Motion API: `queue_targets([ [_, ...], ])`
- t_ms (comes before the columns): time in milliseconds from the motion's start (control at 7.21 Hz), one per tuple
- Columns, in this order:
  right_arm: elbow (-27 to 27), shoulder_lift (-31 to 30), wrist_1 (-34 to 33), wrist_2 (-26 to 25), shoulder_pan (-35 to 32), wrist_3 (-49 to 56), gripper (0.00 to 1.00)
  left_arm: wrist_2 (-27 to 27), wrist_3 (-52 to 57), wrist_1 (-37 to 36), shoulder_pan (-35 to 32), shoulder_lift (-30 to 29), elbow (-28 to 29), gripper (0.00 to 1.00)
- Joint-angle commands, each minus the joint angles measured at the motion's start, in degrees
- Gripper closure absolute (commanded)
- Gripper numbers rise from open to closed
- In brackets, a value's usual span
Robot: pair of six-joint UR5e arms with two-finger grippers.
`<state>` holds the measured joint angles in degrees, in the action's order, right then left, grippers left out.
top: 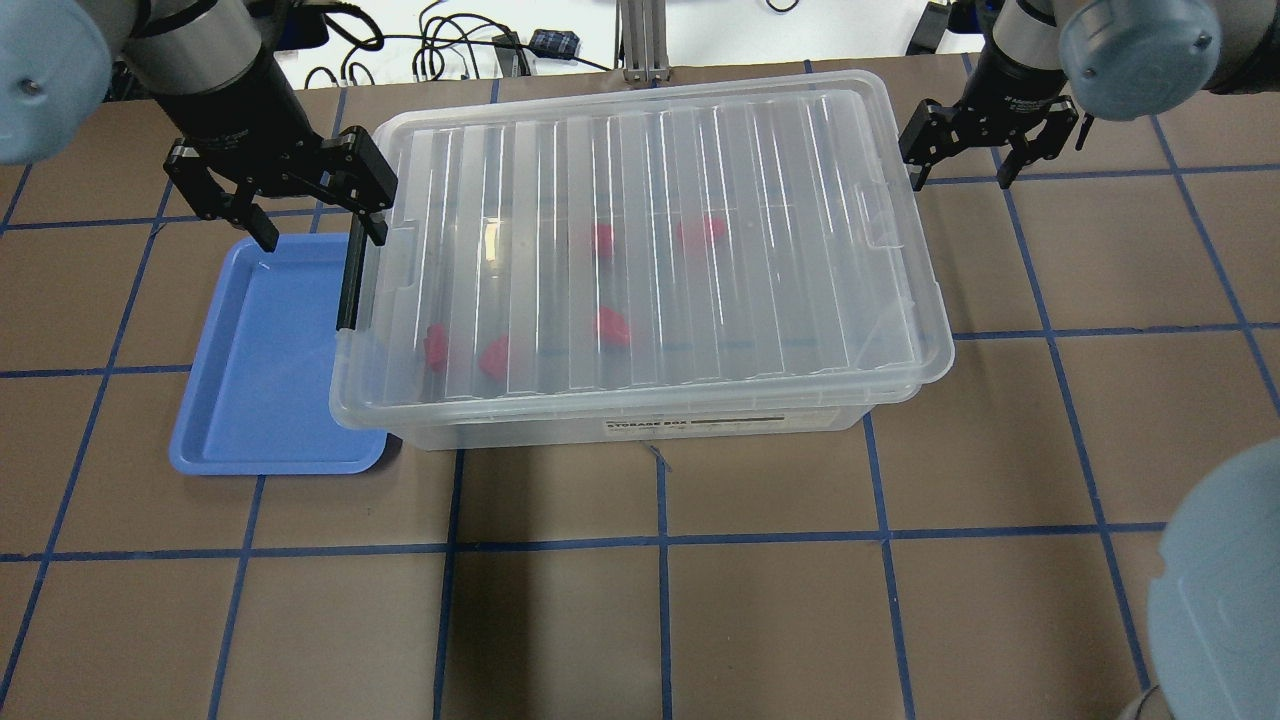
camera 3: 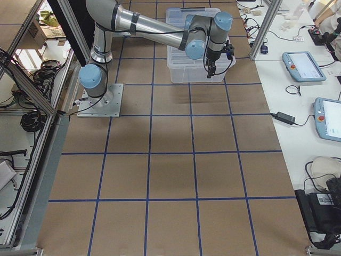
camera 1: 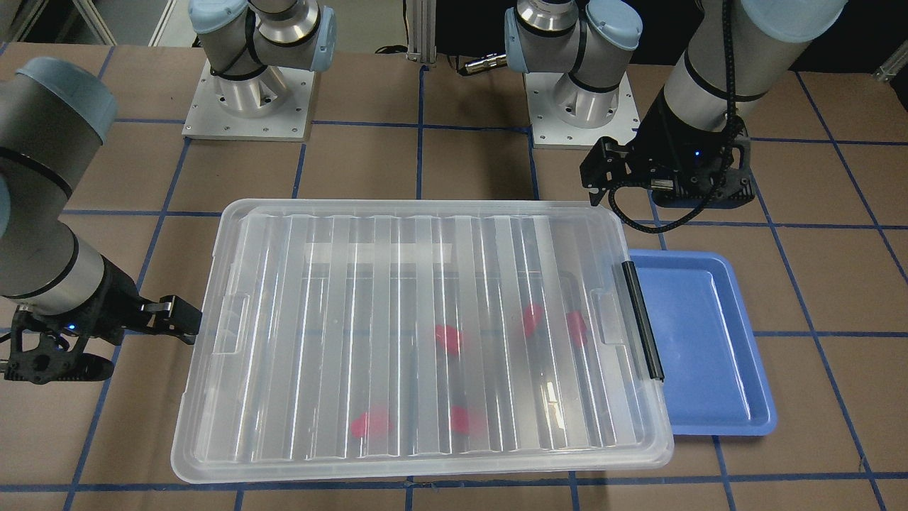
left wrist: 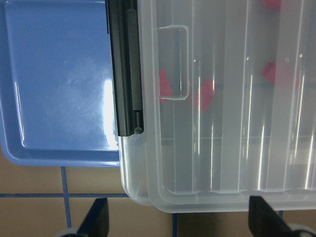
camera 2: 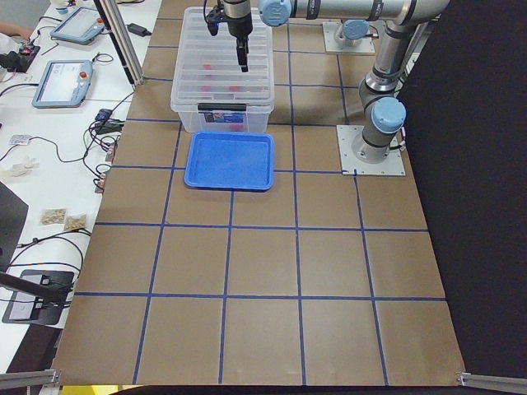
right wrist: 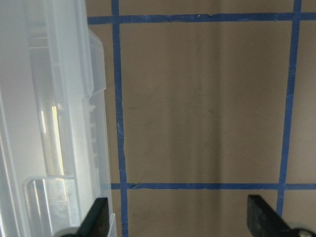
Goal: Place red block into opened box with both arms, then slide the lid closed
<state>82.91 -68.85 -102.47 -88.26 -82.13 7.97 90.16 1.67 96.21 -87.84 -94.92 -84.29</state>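
Observation:
The ribbed translucent lid (top: 700, 150) lies over the see-through box (top: 640, 425), and the black strip (top: 348, 285) shows just past its left end. Several red blocks, such as one (top: 612, 327) near the middle and one (camera 1: 448, 338), rest inside under the lid. My left gripper (top: 318, 228) hangs open at the box's left end, over the strip's far tip and holding nothing. The right gripper (top: 960, 172) is open too, just off the far right corner of the lid, apart from it. In the left wrist view the fingertips (left wrist: 96, 219) straddle the lid's corner (left wrist: 148, 197).
An empty blue tray (top: 265, 400) sits against the box's left end, partly tucked under its rim. Brown table with a blue tape grid (top: 660, 545) surrounds the box. Cables (top: 440, 50) lie beyond the far edge. Both arm bases (camera 1: 248, 99) stand on the near side of the box.

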Motion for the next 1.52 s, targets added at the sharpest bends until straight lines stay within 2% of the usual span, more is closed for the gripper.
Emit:
queue_targets([
  [0, -1.9, -0.3, 0.0, -0.2, -0.1, -0.1, 0.0, -0.4, 0.0, -0.1, -0.1, 0.0, 0.0, 0.0],
  [139, -4.0, -2.1, 1.6, -0.7, -0.2, -0.2, 0.0, 0.2, 0.1, 0.0, -0.1, 0.0, 0.0, 0.0],
  [416, -4.7, -8.0, 7.8, -0.4, -1.0, -3.2, 0.0, -0.1, 0.0, -0.1, -0.1, 0.0, 0.1, 0.0],
  [693, -3.4, -13.6, 11.2, -1.2, -7.6, -9.9, 0.0, -0.1, 0.0, -0.1, -0.1, 0.0, 0.1, 0.0],
  [832, 0.5, -17.5, 11.3, -1.3, -9.2, -11.0, 0.0, -0.2, 0.0, -0.1, -0.1, 0.0, 0.1, 0.0],
  [970, 6.6, -20.4, 8.5, -1.1, -9.2, -13.1, 0.0, -0.2, 0.0, -0.1, -0.1, 0.0, 0.0, 0.0],
  [1109, 9.6, -22.3, 2.6, -1.4, -9.2, -13.4, 0.0, -0.3, 0.0, -0.1, -0.1, 0.0, 0.1, 0.0],
  [1248, 8.5, -21.9, 2.7, -1.4, -9.2, -13.4, 0.0, -0.4, 0.0, -0.2, 0.0, -0.1, 0.0, 0.0],
  [1386, 7.8, -21.9, 3.9, -3.7, -9.3, -13.2, 0.0, -0.5, 0.0, -0.3, 0.0, -0.1, 0.1, 0.0],
])
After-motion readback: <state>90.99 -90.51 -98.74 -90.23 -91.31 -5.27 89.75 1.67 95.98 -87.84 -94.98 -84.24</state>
